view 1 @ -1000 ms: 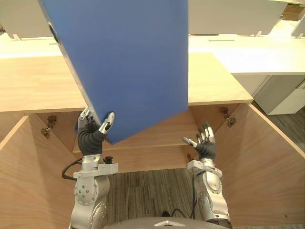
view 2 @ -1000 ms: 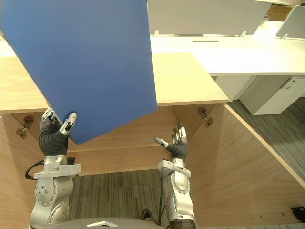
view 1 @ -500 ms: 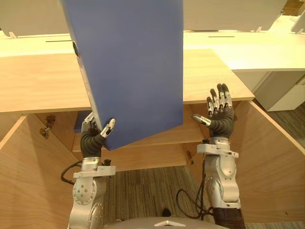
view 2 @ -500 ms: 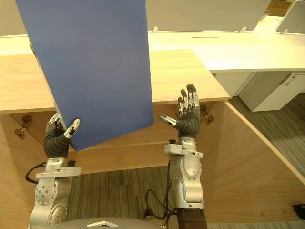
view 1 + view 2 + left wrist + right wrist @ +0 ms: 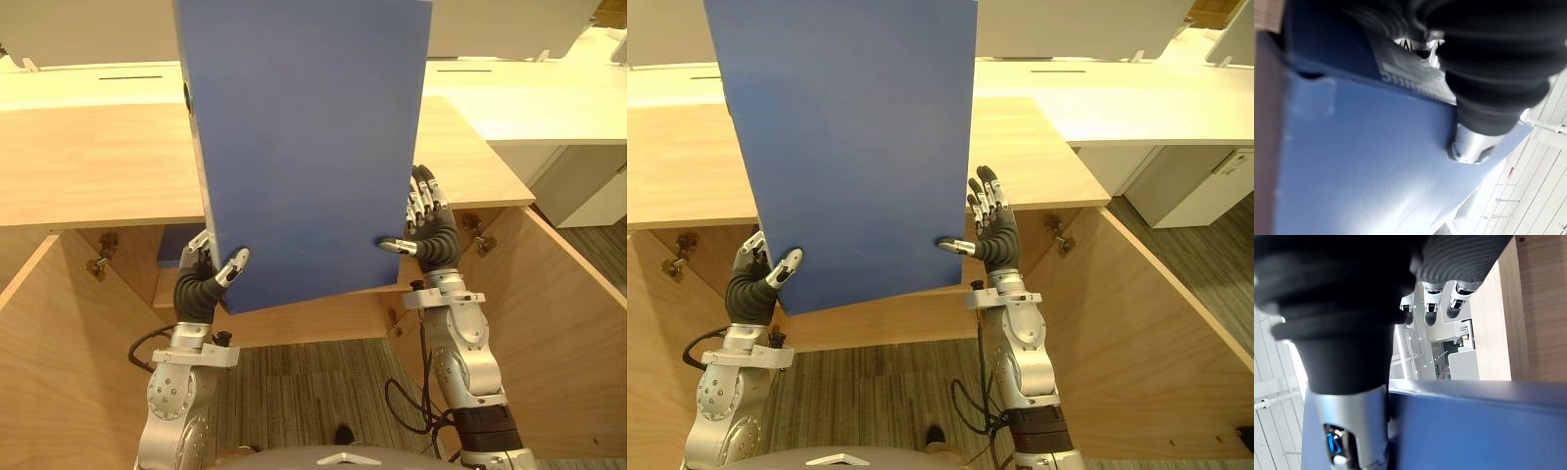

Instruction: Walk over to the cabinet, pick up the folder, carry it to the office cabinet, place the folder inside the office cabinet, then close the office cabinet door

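Note:
A large blue folder [image 5: 304,147] stands nearly upright in front of the open wooden office cabinet [image 5: 88,166]. My left hand [image 5: 196,289] is shut on its lower left corner, thumb on the front face and fingers behind; up close the folder's spine [image 5: 1352,171] shows past this hand [image 5: 1474,142]. My right hand [image 5: 436,245] is raised at the folder's lower right edge, fingers straight and pointing up, thumb tip resting on the blue front. In the right wrist view the folder's edge [image 5: 1474,431] lies just under those fingers [image 5: 1432,298].
Both cabinet doors swing toward me, the left door [image 5: 49,372] and the right door [image 5: 568,333]. A wooden shelf [image 5: 313,318] runs across inside, with another blue item [image 5: 181,245] on it at the left. White desks [image 5: 529,98] stand behind.
The folder has turned more upright and shifted right. My right hand rose from low by the shelf and moved left until its thumb met the folder's right edge.

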